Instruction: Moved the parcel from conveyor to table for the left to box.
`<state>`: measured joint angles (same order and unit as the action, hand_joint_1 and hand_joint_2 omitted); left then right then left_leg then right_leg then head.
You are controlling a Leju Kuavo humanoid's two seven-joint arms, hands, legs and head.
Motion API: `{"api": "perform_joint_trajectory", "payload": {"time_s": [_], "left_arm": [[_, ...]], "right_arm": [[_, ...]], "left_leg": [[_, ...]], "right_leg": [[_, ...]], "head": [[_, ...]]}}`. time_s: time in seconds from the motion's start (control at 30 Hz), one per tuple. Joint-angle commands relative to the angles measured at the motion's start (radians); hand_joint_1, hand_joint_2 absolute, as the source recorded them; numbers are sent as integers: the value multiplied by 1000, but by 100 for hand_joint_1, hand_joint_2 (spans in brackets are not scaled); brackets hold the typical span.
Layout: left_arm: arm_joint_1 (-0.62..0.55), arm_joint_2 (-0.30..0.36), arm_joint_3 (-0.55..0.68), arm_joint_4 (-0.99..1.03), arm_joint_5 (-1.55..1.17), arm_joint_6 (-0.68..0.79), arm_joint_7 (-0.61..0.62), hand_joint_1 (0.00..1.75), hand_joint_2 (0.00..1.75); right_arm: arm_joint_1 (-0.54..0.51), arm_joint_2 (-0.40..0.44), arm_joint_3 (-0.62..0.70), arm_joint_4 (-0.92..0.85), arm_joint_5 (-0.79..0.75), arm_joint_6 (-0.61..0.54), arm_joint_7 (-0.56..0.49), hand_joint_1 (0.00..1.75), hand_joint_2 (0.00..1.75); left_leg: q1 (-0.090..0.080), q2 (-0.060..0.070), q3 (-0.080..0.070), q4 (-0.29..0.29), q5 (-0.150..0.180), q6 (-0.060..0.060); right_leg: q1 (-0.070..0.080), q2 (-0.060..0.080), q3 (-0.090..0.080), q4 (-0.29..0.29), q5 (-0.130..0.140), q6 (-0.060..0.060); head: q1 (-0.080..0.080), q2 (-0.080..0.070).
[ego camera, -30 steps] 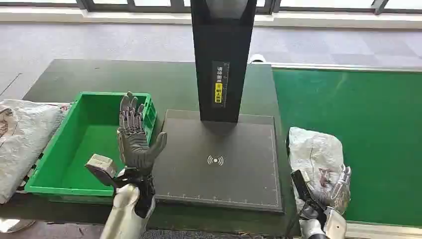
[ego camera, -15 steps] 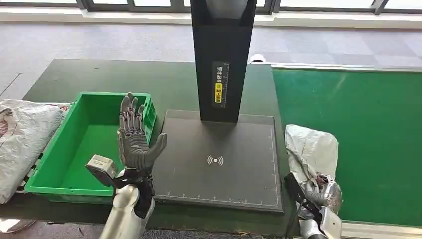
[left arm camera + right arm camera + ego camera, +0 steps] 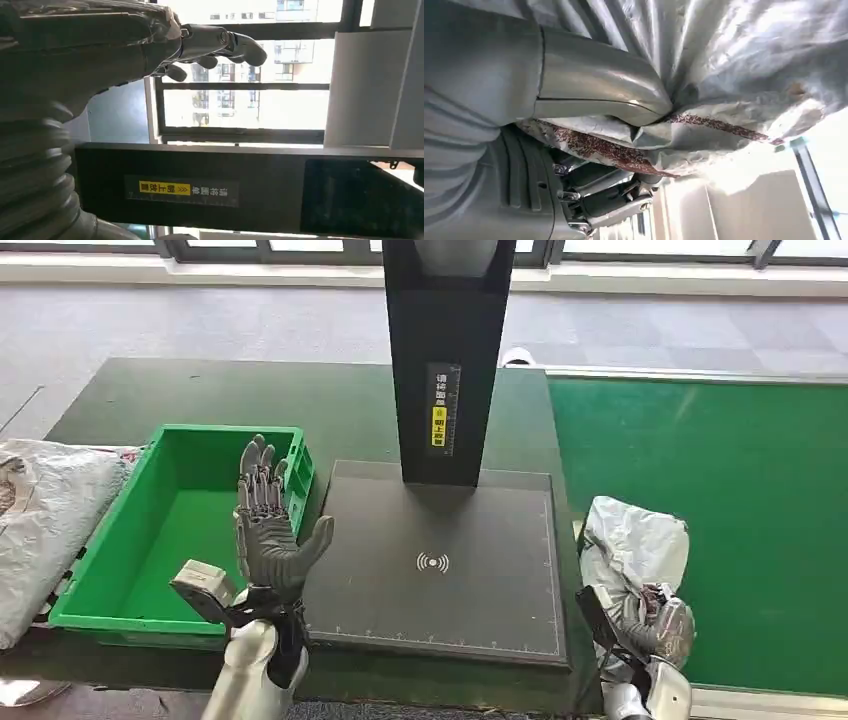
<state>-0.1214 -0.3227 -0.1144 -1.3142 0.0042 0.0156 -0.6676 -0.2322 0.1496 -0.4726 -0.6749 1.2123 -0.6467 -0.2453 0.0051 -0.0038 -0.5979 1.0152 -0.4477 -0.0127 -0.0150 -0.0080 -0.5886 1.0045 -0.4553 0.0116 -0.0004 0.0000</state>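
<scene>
The parcel (image 3: 638,545), a crumpled silvery-white plastic bag with a dark red print, stands at the left edge of the green conveyor (image 3: 740,500). My right hand (image 3: 655,625) grips its near end from below; in the right wrist view the thumb and fingers (image 3: 599,90) press into the parcel (image 3: 734,75). My left hand (image 3: 268,525) is raised with its fingers spread, holding nothing, above the near right corner of the green box (image 3: 180,530). Its fingers (image 3: 215,42) reach out toward a window in the left wrist view.
A dark scanner plate (image 3: 440,560) with a black post (image 3: 445,360) lies between the box and the conveyor. Another crumpled white bag (image 3: 45,520) lies left of the box. The dark table (image 3: 200,395) stretches behind.
The parcel has barely moved in my right hand, which has closed tighter on its near end. My left hand has sunk slightly.
</scene>
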Motion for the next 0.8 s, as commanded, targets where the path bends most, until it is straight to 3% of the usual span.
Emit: {"api": "perform_joint_trajectory", "payload": {"time_s": [0.03,0.07,0.17,0.23,0.47,0.53,0.67,0.7,0.8], "left_arm": [[59,-26,-4,12,5,6,-31,0,175],[54,-26,-7,19,8,3,-31,0,175],[51,-26,-11,22,9,7,-31,0,175],[40,-26,-21,36,15,7,-31,0,175],[37,-26,-24,40,16,8,-31,0,175],[36,-26,-26,37,19,10,-31,0,175],[40,-26,-18,27,18,2,-31,0,175],[36,-26,-14,29,18,-8,-31,0,175],[33,-26,-14,30,19,-9,-31,0,175]], "right_arm": [[160,139,36,-554,-162,-51,-215,175,175],[183,200,-21,-678,-231,-51,-353,175,175],[200,200,-5,-713,-249,-51,-355,175,175],[256,200,13,-911,-394,-51,-448,175,175],[275,200,35,-957,-407,-51,-453,175,175],[312,200,114,-997,-396,-51,-453,175,175],[327,200,270,-897,-257,-51,-414,175,175],[299,191,360,-780,-103,-22,-372,175,175],[230,150,493,-597,-17,-23,-267,175,175]], "left_leg": [[-1,1,1,-1,-1,0],[-1,0,1,-1,-1,0],[-1,1,1,0,-2,0],[-2,-1,0,0,-1,0],[-1,-1,2,-1,-1,1],[0,3,4,-2,-2,1],[0,3,3,-1,-1,0],[0,4,5,-3,-1,0],[1,8,5,-2,-1,0]], "right_leg": [[-1,1,0,0,-1,0],[-1,0,1,0,-1,0],[-1,0,1,1,-2,-1],[-2,-1,-1,2,-2,-1],[-1,-2,2,0,-1,0],[0,2,3,-2,-1,-1],[0,2,2,-2,-1,-1],[0,3,4,-3,-1,-2],[1,7,2,-2,1,-2]], "head": [[0,0],[0,0],[0,0],[0,0],[0,0],[0,0],[0,0],[0,0],[0,0]]}}
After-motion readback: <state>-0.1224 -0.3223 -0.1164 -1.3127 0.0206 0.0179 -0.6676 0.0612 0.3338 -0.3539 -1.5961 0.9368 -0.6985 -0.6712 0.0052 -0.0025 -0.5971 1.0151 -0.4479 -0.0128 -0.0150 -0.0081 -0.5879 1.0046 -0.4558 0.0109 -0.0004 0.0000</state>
